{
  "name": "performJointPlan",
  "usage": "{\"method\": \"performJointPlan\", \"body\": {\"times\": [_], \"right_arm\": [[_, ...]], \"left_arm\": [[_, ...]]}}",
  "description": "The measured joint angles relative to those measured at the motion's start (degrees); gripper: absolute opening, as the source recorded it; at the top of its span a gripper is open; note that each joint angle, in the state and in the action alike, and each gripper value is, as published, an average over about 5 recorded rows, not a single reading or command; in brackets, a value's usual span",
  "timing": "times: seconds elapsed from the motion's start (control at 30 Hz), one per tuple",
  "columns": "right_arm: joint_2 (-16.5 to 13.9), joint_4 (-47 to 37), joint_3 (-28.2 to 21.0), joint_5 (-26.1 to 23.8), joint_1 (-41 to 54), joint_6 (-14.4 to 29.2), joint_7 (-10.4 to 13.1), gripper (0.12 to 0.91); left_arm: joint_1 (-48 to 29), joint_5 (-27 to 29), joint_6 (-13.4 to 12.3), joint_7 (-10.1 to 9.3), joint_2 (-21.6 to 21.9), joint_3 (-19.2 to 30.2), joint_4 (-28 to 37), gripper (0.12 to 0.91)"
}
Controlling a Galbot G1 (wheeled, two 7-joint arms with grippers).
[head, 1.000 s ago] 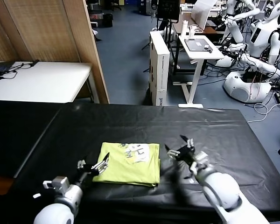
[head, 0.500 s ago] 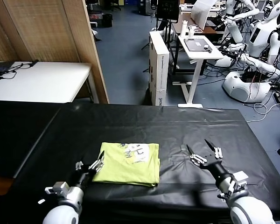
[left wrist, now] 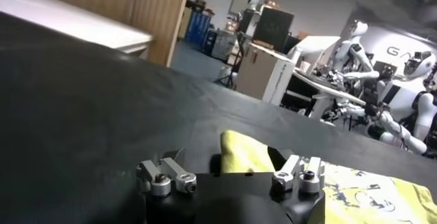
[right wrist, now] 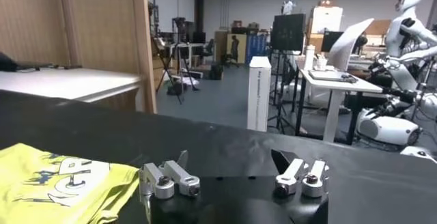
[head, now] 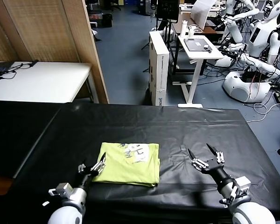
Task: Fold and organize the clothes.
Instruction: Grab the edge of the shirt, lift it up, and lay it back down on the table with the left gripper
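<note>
The left gripper [head: 92, 169] has its fingers spread and holds nothing, its tips at the near left corner of the T-shirt [head: 129, 164], though whether they touch the cloth is hard to tell; the right gripper [head: 205, 156] is likewise spread and empty, off to the shirt's right over the black table cover [head: 177, 126]. The shirt lies folded into a flat rectangle, print uppermost. It looks light, soft and limp, so I'd pinch all layers at an edge or corner, or the fold will slip open
</note>
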Motion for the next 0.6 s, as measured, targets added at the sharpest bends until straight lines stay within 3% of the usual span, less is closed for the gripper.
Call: {"method": "performJointPlan", "body": {"times": [0.17,0.4,0.5,0.6], "right_arm": [[0.02,-0.02,-0.36,-0.29,0.14,-0.03,-0.01,0.907],[0.12,-0.04,-0.79,-0.84,0.33,-0.03,-0.03,0.907],[0.19,-0.04,-1.04,-1.02,0.56,-0.03,-0.03,0.907],[0.28,-0.08,-1.24,-1.19,0.68,-0.03,-0.03,0.907]], "left_arm": [[0.46,0.03,-0.13,0.14,-0.83,0.01,-0.03,0.870],[1.13,-0.25,-0.22,0.41,-1.96,0.13,-0.35,0.730],[1.26,-0.44,-0.15,0.58,-2.27,0.19,-0.73,0.627],[1.31,-1.09,0.04,0.65,-2.39,0.20,-1.13,0.457]]}}
